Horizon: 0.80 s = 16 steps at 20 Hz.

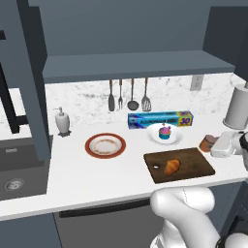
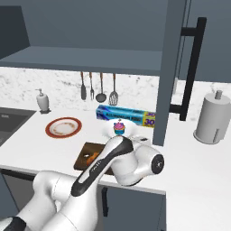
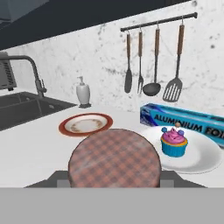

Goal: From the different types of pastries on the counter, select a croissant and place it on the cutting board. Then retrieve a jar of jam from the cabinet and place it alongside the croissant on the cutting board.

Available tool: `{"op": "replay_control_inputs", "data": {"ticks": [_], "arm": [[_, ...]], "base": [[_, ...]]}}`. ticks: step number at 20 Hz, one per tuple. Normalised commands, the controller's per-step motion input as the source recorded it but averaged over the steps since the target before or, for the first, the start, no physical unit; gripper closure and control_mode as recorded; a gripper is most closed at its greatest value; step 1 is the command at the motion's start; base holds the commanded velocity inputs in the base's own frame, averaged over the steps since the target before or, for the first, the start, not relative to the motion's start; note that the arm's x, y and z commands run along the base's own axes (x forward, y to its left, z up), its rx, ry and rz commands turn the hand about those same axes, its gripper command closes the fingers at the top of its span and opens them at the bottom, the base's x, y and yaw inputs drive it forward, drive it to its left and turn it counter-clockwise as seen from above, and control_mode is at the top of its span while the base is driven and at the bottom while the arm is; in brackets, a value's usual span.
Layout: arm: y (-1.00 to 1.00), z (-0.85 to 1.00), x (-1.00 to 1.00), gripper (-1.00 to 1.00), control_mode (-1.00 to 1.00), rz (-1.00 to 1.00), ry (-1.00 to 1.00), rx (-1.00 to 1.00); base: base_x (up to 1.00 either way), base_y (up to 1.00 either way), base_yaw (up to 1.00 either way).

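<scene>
The golden croissant point(image 1: 171, 166) lies on the dark brown cutting board point(image 1: 193, 162), left of its middle. My gripper point(image 1: 219, 146) hovers by the board's far right corner and is shut on the jar of jam point(image 1: 209, 142), orange-brown and held just beyond that corner. In the hand view the jar's checkered lid point(image 3: 114, 159) sits between my fingers point(image 3: 57, 179). The blue-wrapped cupcake point(image 1: 165, 131) stands on a white plate point(image 1: 175, 139) behind the board. In the right base view my arm covers most of the board point(image 2: 82, 159) and croissant point(image 2: 93, 158). The cabinet's shelf ledge point(image 1: 135, 65) hangs above the counter point(image 1: 72, 169).
A red-rimmed plate point(image 1: 105, 145) lies left of the board. A blue foil box point(image 1: 160, 118) and hanging utensils point(image 1: 128, 94) line the backsplash. A soap dispenser point(image 1: 62, 121) and the sink point(image 1: 14, 169) are at the left, a paper towel roll point(image 1: 237, 106) at the right.
</scene>
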Motion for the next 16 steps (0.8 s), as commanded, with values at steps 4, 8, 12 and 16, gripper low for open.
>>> {"op": "replay_control_inputs", "data": {"ticks": [4, 8, 12, 16], "arm": [[0.00, 0.15, -0.29, 1.00, -1.00, 0.07, 0.11, 0.04], [0.05, 0.03, -0.09, 1.00, -1.00, 0.11, 0.17, 0.00], [0.15, 0.00, -0.04, 1.00, -1.00, 0.07, 0.12, 0.00], [0.10, -0.06, -0.11, 1.00, -1.00, 0.06, -0.10, -0.06]], "base": [[0.00, 0.00, 0.00], [0.00, 0.00, 0.00], [0.00, 0.00, 0.00], [0.00, 0.00, 0.00]]}}
